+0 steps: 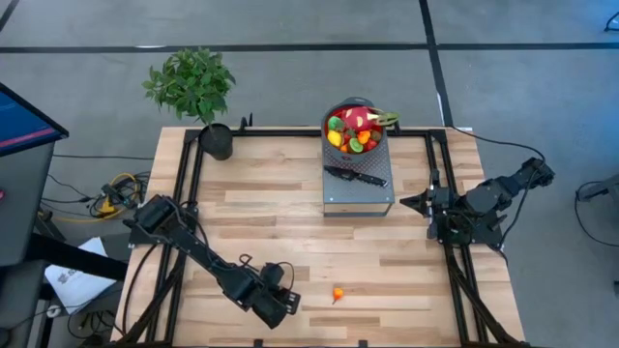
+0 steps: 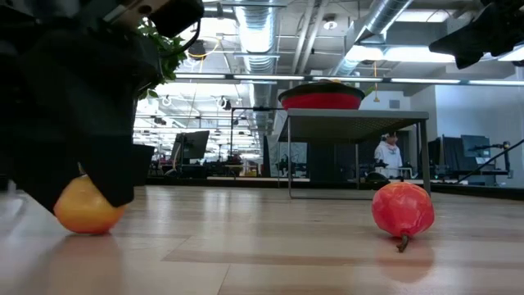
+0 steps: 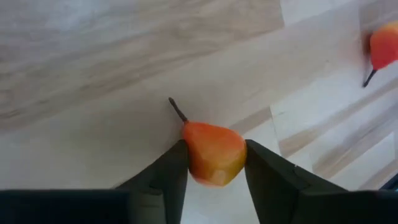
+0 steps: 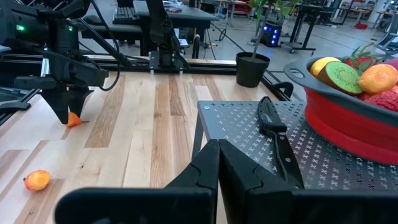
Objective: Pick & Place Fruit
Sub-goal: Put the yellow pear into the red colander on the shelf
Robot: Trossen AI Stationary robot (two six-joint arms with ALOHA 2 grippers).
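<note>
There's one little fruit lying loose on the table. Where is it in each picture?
High: loose fruit near the front edge.
Low: red, at right.
Left wrist: at the picture's edge.
Right wrist: nearer than the other arm.
Landmark: left gripper, gripping a second fruit.
</note>
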